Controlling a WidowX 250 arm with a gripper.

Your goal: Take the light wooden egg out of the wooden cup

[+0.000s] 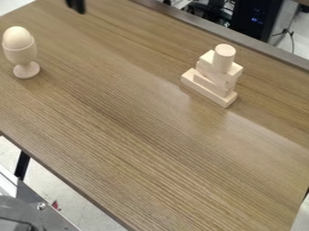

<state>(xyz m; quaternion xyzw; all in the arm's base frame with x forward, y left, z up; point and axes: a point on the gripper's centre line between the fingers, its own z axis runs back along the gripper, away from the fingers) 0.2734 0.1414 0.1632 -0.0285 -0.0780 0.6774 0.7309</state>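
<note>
Jaws (76,5) at top edge of view, upper left, above the far side of the bench (138,131). Can't tell if they're open or closed, and no held item can be made out. Nearest thing is the egg (18,37) in its cup (21,55), at the left of the view.

Risks, my judgement: a low sideways pass could clip the egg or the cup rim. Cup looks top-heavy on its narrow stem, so a bump up high could tip it and send the egg rolling off the bench. Block stack (217,81), right of center toward the far edge, looks touchier: pieces sit at uneven angles, so a nudge, or pressing down off-center, could slide the upper ones and drop the cylinder (224,56). Round pieces may roll once down.

Looks: egg is pale cream, smooth, rounded end up, showing well above the rim. Cup is pale, wood-like, rounded bowl, short stem, round foot, upright. Stack is plain light wood: long flat block (205,91) at the bottom, smaller rectangular blocks above it, cylinder standing on end on top. Egg cup and stack are well apart.
</note>
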